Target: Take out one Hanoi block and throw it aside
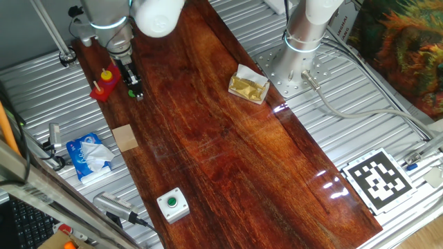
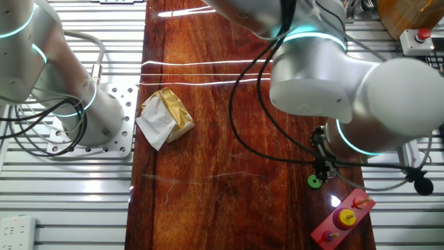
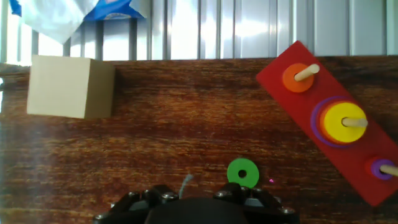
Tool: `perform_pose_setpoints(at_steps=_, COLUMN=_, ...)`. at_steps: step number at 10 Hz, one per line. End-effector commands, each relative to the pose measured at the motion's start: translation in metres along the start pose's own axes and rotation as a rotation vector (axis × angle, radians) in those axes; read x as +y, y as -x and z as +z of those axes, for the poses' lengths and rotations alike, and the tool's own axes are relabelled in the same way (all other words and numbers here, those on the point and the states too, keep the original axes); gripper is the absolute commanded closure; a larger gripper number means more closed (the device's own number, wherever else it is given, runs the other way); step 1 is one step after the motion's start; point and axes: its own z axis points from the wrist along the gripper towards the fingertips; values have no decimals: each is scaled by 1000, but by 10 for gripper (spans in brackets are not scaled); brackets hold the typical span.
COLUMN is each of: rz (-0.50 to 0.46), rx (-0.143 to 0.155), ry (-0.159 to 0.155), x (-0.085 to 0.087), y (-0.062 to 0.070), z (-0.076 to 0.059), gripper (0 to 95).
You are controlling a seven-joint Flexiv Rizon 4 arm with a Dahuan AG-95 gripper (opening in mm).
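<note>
Gripper [image 2: 320, 169] low over table [image 2: 208, 104], just beside red peg base [image 3: 336, 118]. Green Hanoi block [image 3: 242, 172] flat on wood near fingertips, apparently unheld; jaw opening: can't tell.

Count: 1 green block [image 3: 242, 172] loose on the table; 1 red peg board [image 3: 336, 118] with 3 pegs; 1 wooden cube [image 3: 70, 86] at 10 o'clock; 1 tissue pack [image 1: 88, 156]; 1 green push-button box [image 1: 172, 204]; 1 gold foil packet [image 1: 248, 86].
</note>
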Motion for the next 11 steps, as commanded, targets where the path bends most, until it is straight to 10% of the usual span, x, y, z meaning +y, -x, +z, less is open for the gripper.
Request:
perform_pose_setpoints(at_steps=1, rz=-2, rx=-4, ry=-6, x=0, y=0, z=2, gripper=570)
perform_pose_setpoints(at_steps=4, rz=-6, rx=5, ry=-32, x=0, y=0, z=2, gripper=570)
perform_pose_setpoints(at_steps=6, rz=-33, rx=41, ry=-154, x=1, y=1, z=-2, gripper=570)
perform_pose_setpoints(at_steps=7, rz=-34, rx=54, ry=-162, x=1, y=2, z=-7, gripper=760)
perform_pose_setpoints(at_steps=11, rz=4, rx=74, ry=-169, x=14, y=14, z=-49, gripper=950)
